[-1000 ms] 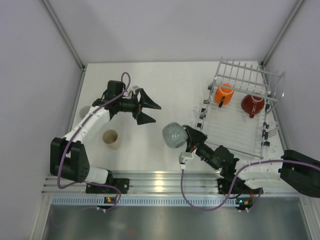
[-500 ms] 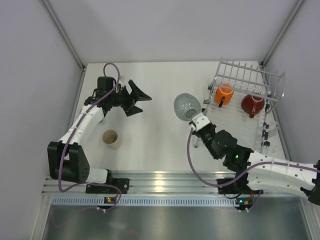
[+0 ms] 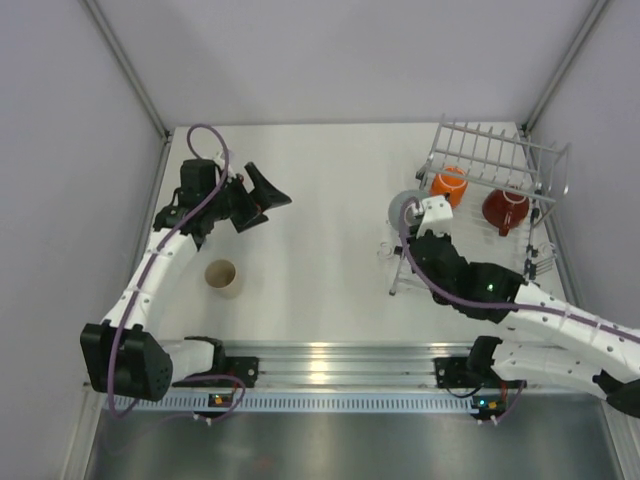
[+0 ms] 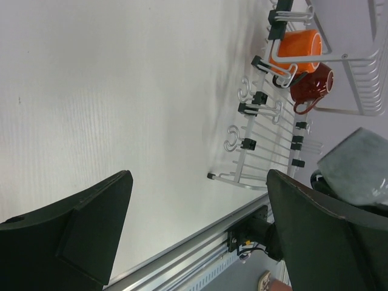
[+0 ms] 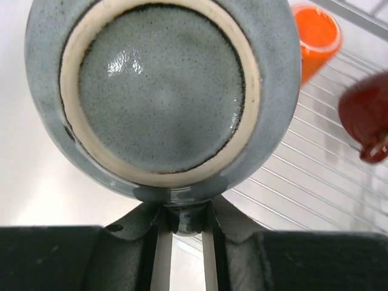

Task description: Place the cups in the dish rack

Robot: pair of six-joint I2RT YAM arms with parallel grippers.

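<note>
Right gripper [image 5: 183, 219], clamped on the grey mug [image 5: 163, 91], has reached the dish rack [image 3: 470, 245].

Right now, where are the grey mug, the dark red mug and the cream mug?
grey mug [image 5: 162, 91]: right wrist view, centre of its glazed underside.
dark red mug [image 3: 503, 208]: top external view, its rounded body.
cream mug [image 3: 221, 274]: top external view, inside its open mouth.

A white table [image 3: 320, 190] stood enclosed by pale grey walls [image 3: 340, 60], with metal frame posts [image 3: 124, 65] at its two far corners, a ribbed aluminium rail [image 3: 330, 358] along its near edge, and a dull grey metal sheet [image 3: 340, 445] just beyond that rail.
</note>
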